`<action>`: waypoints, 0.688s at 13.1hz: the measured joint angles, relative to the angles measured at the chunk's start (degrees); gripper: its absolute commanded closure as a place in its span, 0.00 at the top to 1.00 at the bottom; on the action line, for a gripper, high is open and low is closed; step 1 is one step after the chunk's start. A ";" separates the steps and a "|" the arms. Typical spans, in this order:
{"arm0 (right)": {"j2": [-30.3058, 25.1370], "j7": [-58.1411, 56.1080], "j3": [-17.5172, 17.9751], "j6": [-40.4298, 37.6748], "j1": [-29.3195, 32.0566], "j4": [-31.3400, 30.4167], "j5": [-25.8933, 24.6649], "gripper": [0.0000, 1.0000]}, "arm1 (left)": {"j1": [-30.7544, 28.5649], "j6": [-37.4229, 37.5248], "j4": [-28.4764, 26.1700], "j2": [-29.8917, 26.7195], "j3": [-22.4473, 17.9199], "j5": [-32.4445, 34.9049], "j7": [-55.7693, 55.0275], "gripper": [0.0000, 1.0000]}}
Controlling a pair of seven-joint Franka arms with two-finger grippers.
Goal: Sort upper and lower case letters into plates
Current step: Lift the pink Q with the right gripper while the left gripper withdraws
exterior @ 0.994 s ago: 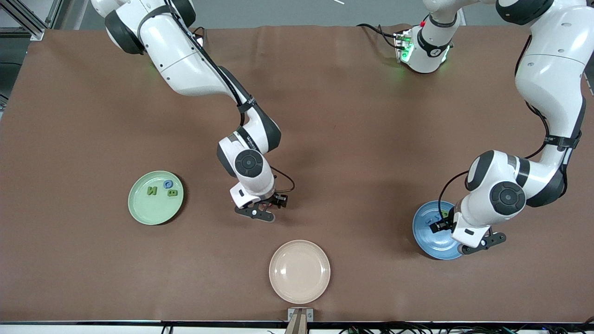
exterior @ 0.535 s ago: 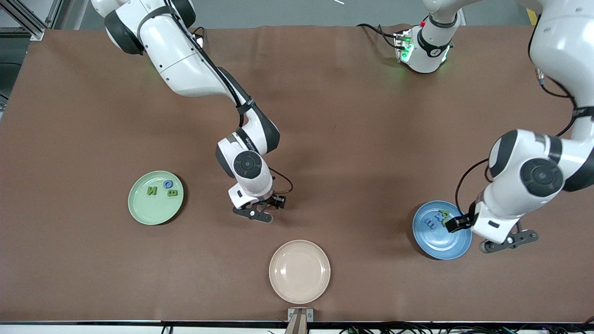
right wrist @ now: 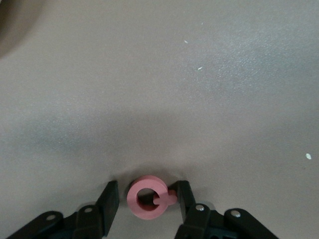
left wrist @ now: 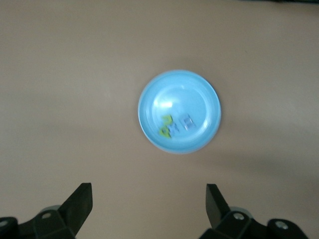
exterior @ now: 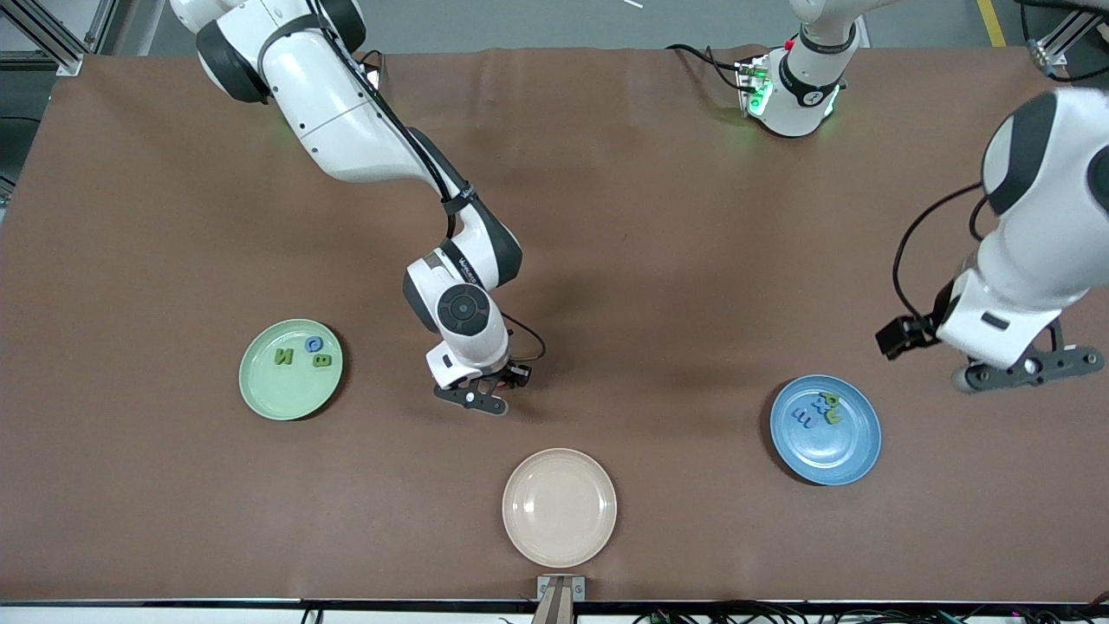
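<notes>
My right gripper [exterior: 496,387] is low over the table's middle, open, with its fingers on either side of a pinkish-red ring-shaped letter [right wrist: 133,200]. One finger touches the letter's tail and the other stands a little off it. The front view hides this letter. My left gripper [exterior: 1025,371] is open and empty, raised above the table beside the blue plate [exterior: 833,452], toward the left arm's end. The blue plate holds two green letters [exterior: 830,400] and two blue letters [exterior: 806,419]; it also shows in the left wrist view [left wrist: 174,92]. The mint green plate [exterior: 282,397] holds a green N [exterior: 283,355], a round blue letter [exterior: 312,344] and a green B [exterior: 321,360].
A beige plate [exterior: 559,507] lies empty near the table's front edge, nearer to the camera than my right gripper. A brown mat covers the table.
My left arm has risen off the blue plate and swung toward its own end of the table, uncovering the letters in that plate. My right gripper has stayed almost still.
</notes>
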State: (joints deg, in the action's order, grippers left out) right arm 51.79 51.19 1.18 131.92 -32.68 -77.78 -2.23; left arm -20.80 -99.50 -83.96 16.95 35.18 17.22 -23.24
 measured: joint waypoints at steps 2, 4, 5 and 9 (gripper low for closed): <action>-0.14 0.02 0.01 -0.36 -0.01 -0.05 -0.10 0.04 | -0.57 1.44 -0.16 -3.57 -1.09 -4.64 3.40 1.00; -0.15 0.02 0.01 -0.36 -0.01 -0.05 -0.13 0.00 | 2.53 3.90 -0.54 -7.09 -6.18 -7.57 8.24 1.00; -0.18 -0.01 -0.06 -0.59 0.04 -0.04 -0.14 0.00 | 5.54 5.91 -0.79 -8.85 -10.09 -9.23 10.38 1.00; -2.83 -8.96 -1.15 -9.18 4.59 0.34 -0.28 0.00 | 13.80 10.88 -2.80 -14.07 -18.86 -12.15 14.14 1.00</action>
State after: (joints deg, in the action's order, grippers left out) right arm 48.96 42.23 0.03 122.74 -28.09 -77.44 -2.51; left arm -7.00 -88.62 -86.76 2.89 16.32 5.07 -9.09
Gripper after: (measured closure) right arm 0.573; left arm 0.000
